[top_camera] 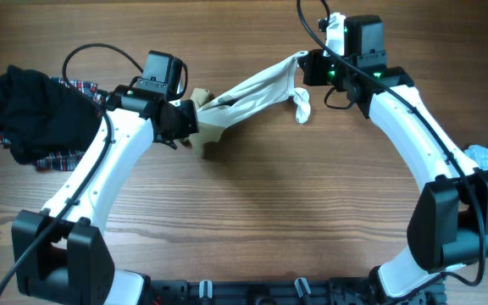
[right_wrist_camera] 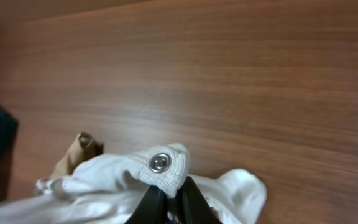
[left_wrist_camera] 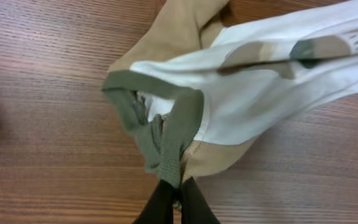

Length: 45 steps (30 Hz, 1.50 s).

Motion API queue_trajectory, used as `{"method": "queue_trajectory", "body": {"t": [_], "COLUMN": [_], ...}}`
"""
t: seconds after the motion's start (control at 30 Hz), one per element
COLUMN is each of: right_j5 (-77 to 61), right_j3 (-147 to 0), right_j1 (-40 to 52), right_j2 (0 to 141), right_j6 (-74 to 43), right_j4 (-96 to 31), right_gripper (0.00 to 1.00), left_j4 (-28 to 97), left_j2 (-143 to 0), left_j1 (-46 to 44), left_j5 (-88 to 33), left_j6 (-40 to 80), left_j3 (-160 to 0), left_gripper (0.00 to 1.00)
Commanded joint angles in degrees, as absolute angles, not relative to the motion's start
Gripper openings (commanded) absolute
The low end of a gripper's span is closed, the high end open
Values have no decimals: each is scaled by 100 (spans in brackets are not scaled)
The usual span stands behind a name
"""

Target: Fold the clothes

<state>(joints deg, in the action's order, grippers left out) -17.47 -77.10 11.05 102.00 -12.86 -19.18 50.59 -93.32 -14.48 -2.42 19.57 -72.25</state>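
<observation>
left claw (top_camera: 185, 119) pinches one end of the white shirt (top_camera: 252, 93); right claw (top_camera: 310, 68) pinches the other; dark clothes (top_camera: 36, 114) lie left of the shirt

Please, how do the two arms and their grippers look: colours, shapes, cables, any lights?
The left arm and right arm have smooth white links joined by bulky black joint housings. A thin black cable loops along each. Each wrist carries a black camera box; green lights glow at the right one. The fingers are slim, black and tapered.
</observation>
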Motion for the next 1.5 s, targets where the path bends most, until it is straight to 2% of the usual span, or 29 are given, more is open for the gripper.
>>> {"method": "queue_trajectory", "body": {"t": [0.0,0.17,0.2,0.23,0.3,0.43,0.53,0.63,0.7,0.77,0.97,1.0,1.3,1.4,1.47], "right_j5": [-1157,-1293,-1328,-1404,-1811,-2003,-2003,-1811,-1621,-1485,-1253,-1079,-856,-899,-904], "right_j3": [-7762,-7762,-7762,-7762,-7762,-7647,-7417,-6934,-6689,-6672,-6672,-6674,-6674,-6672,-6672], "right_j1": [1000,762,762,762,764,1052,1658,2193,2255,2255,2255,2255,2248,2250,2250], "right_j2": [10180,10180,10180,10180,10180,10180,10180,10226,10394,10724,11284,11284,11284,11332,11419], "right_j6": [-1302,-937,-755,-749,-749,-735,-591,-617,-639,-550,-451,-451,-449,-449,-445], "right_j4": [-1865,-2255,-2421,-2532,-2788,-3479,-4014,-3662,-3406,-3304,-2327,-2246,-1612,-1549,-1551], "right_gripper": [4,5,35,57,63,64,59,56,46,44,46,51,61,60,53], "left_j4": [5175,5454,5404,5363,5317,5325,5328,5341,5349,5345,5341,5334,5295,5299,5299], "left_j2": [-9288,-9150,-8984,-8897,-8711,-8591,-8591,-8591,-8591,-8591,-8591,-8591,-8591,-8591,-8591], "left_j1": [-1406,-1406,-1406,-1406,-1406,-1409,-1409,-1406,-1409,-1409,-1409,-1409,-1409,-1409,-1409], "left_j5": [-165,-211,-322,-401,-552,-554,-554,-554,-554,-554,-552,-552,-556,-556,-646], "left_j6": [1822,1708,1662,1660,1518,1518,1518,1518,1518,1518,1518,1518,1520,1522,1522], "left_j3": [-7234,-7234,-7234,-7234,-7234,-7234,-7234,-7234,-7234,-7234,-7234,-7234,-7234,-7234,-7234], "left_gripper": [4,4,4,4,4,4,4,4,4,4,4,4,4,4,4]}}
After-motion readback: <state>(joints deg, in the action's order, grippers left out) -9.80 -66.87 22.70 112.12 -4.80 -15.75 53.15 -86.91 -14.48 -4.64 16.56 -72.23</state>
